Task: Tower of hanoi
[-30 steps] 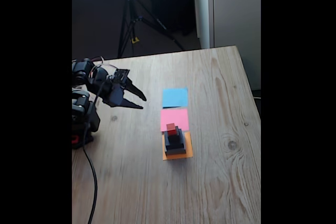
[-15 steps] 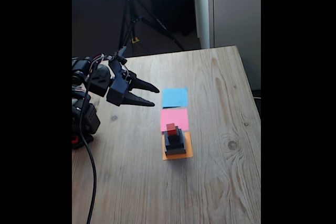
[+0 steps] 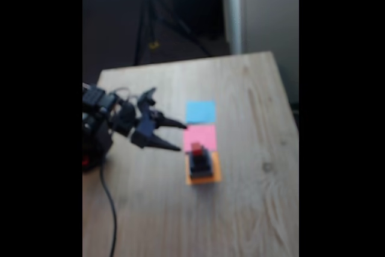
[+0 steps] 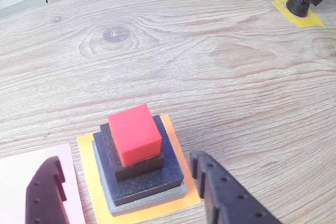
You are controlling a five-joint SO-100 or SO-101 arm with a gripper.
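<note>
Nearing tower (image 4: 137, 161); gripper (image 3: 180, 135) lowered, spread.

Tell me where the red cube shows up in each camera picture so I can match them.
Fixed view: the red cube sits right of centre, topping the stack, just right of the open gripper.
Wrist view: the red cube is lower centre-left, between the two fingers.
Shared landmark: the orange paper square under the stack, with the pink paper square beside it.
</note>
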